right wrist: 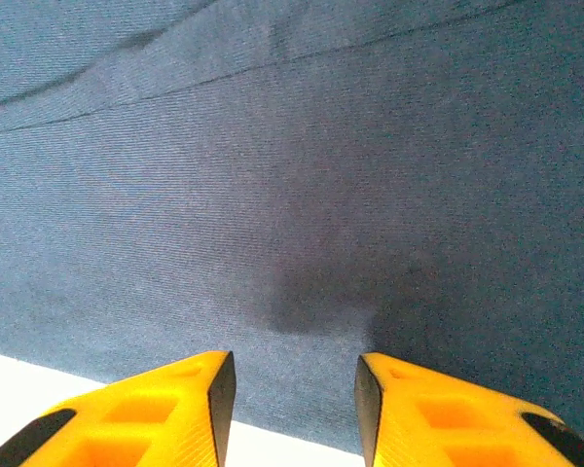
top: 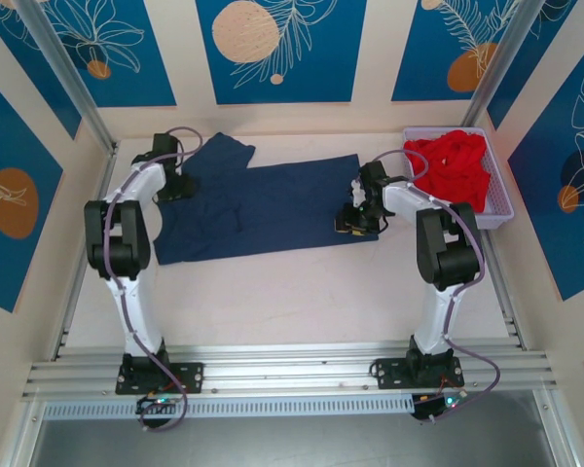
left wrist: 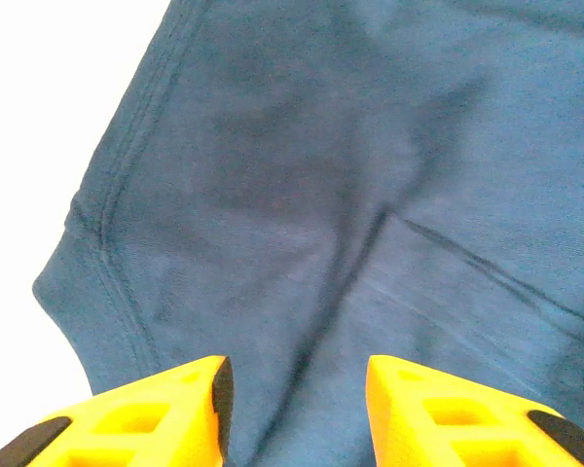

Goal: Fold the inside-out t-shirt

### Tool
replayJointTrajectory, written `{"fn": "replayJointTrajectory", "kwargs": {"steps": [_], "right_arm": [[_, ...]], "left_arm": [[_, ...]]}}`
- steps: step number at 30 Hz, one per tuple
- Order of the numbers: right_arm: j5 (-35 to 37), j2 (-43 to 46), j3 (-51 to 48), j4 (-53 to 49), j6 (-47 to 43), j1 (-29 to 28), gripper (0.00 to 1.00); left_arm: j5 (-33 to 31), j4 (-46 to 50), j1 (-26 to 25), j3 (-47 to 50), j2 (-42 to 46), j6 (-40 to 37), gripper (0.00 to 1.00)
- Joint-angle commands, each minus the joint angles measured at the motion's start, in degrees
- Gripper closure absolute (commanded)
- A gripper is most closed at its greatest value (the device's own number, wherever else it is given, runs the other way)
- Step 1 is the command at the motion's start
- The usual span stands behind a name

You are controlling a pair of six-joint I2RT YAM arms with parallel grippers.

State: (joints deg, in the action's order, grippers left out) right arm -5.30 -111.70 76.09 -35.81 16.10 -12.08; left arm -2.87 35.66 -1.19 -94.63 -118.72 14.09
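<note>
navy t-shirt (top: 263,209) flat on desk (top: 302,302), left tool (left wrist: 297,389) spread empty over its left end, right tool (right wrist: 292,389) ditto, right end

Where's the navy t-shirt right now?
In the top view, the t-shirt lies spread across the far middle of the table, between the left gripper and right gripper, left of the basket.

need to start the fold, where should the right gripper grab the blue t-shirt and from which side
Probably the straight edge near its right-end corner: the t-shirt lies flat there, with bare table just beyond. Come in from the table side with the right gripper, which is open over that edge, and pinch it.
</note>
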Motion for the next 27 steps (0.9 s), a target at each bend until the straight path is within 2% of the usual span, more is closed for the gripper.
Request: {"fn": "replayJointTrajectory", "kwargs": {"steps": [1,5,10,16,27], "right_arm": [[1.2,-1.7,1.9,-2.3,1.3,0.1,0.61],[2.9,-2.5,2.6,-3.4,2.2,0.1,0.63],[6.1,-2.9,2.9,-5.2,2.9,0.1,0.66],[9.5,-3.2,2.6,-7.8,4.0,0.7,0.7],[10.7,-3.2,2.5,-8.7,4.2,1.2,0.73]], "left_arm": [[8.8,-6.3,-1.6,3.3,1.1,2.5,0.59],[12.6,-6.2,-2.1,1.8,-3.5,3.4,0.59],[10.7,-2.5,-1.6,-3.8,-10.0,3.8,0.6],[10.2,-1.7,0.7,-4.6,-11.2,5.6,0.61],[9.0,2.9,3.0,-11.3,-15.4,5.5,0.61]]}}
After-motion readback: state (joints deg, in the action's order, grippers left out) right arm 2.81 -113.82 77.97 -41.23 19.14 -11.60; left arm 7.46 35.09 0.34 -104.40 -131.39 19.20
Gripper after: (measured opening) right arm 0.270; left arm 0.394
